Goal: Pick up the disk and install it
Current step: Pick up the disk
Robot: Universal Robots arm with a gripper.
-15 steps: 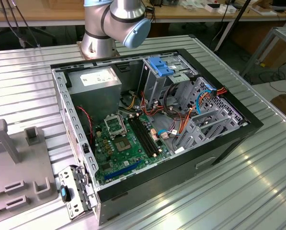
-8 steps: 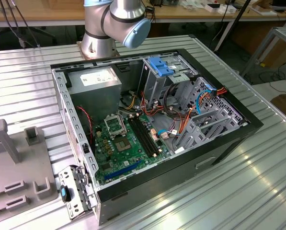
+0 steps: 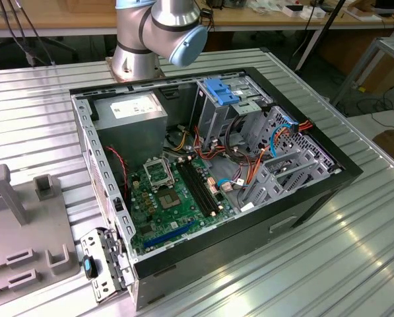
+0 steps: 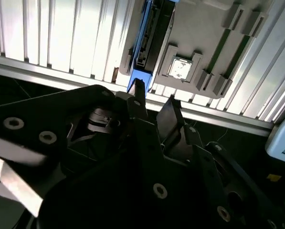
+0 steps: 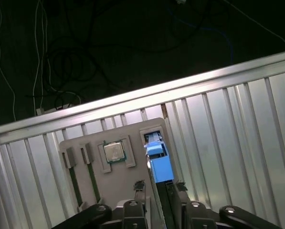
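The disk (image 5: 159,164) stands on edge in a slot of a grey fixture plate (image 5: 118,183); it has a dark body in a bright blue frame. In the second wrist view the disk (image 4: 148,43) runs away from the fingertips. My gripper (image 5: 160,189) is open, one black finger on each side of the disk's line, close above it. In the second wrist view the gripper (image 4: 154,102) has a clear gap between its fingers, just short of the disk's blue end. I cannot tell whether the fingers touch it.
A processor chip (image 5: 113,151) lies in a pocket of the fixture beside the disk. The open computer case (image 3: 210,172) lies on the ribbed aluminium table (image 3: 355,251), with a motherboard (image 3: 167,198), a blue-topped drive cage (image 3: 218,99) and cables. The arm's base (image 3: 137,46) stands behind it.
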